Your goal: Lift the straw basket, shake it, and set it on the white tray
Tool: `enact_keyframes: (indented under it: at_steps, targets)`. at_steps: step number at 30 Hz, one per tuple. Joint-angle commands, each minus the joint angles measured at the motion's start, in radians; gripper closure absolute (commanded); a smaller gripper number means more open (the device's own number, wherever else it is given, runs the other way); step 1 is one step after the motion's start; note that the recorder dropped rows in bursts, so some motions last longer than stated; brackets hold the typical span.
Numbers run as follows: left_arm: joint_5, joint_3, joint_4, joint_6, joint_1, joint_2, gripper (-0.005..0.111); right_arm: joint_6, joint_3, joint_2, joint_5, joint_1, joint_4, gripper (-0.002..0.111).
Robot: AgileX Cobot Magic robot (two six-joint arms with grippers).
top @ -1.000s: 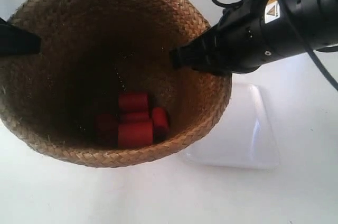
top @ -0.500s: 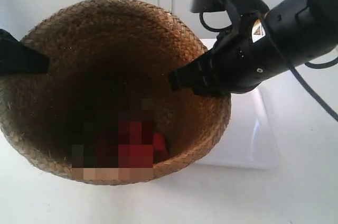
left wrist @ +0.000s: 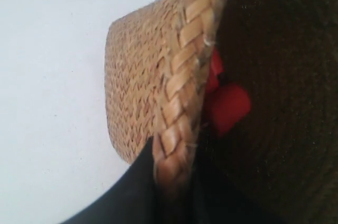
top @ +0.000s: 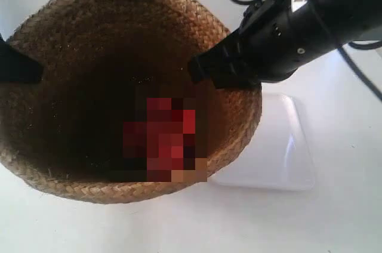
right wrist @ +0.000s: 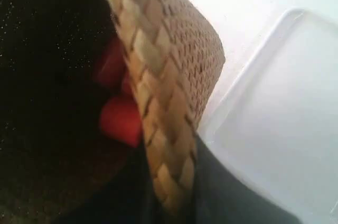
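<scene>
**Basket Aloft, Mid-Shake**

Pinches the braided rim of the straw basket [top: 77, 38] in narrow jaws, left gripper [left wrist: 171, 192] one side, right gripper [right wrist: 171, 192] opposite. Holds it raised above the table [top: 334, 223], beside the white tray [top: 280, 151]. Looks like the shake; next calls for centring over the tray and lowering level. Counts one basket, one tray, several red pieces [right wrist: 119, 121], number unclear.
</scene>
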Motion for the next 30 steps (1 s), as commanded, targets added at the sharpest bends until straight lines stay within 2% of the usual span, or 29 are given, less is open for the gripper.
enact_keyframes:
  at_steps: [1,15,21,26,28,30]
  targets:
    - [-0.022,-0.02,-0.038,0.035,0.0,-0.04,0.107,-0.017,-0.01,-0.021,0.004,0.0,-0.038,0.108]
    - [-0.041,-0.02,-0.049,0.035,0.0,-0.014,0.107,-0.01,0.004,0.008,0.019,0.0,-0.052,0.108]
    - [-0.004,-0.02,-0.045,0.162,0.0,-0.006,0.107,-0.01,0.004,0.015,0.007,0.0,-0.054,0.108]
    - [-0.026,-0.02,-0.061,0.139,0.0,0.0,0.107,-0.01,0.004,0.043,0.005,0.0,-0.052,0.108]
    - [-0.034,-0.033,-0.064,0.139,0.0,0.0,0.107,-0.01,-0.025,0.032,0.035,0.0,-0.054,0.108]
    - [0.036,-0.096,-0.064,0.117,0.0,-0.009,0.107,-0.012,-0.104,-0.017,0.101,0.0,-0.053,0.108]
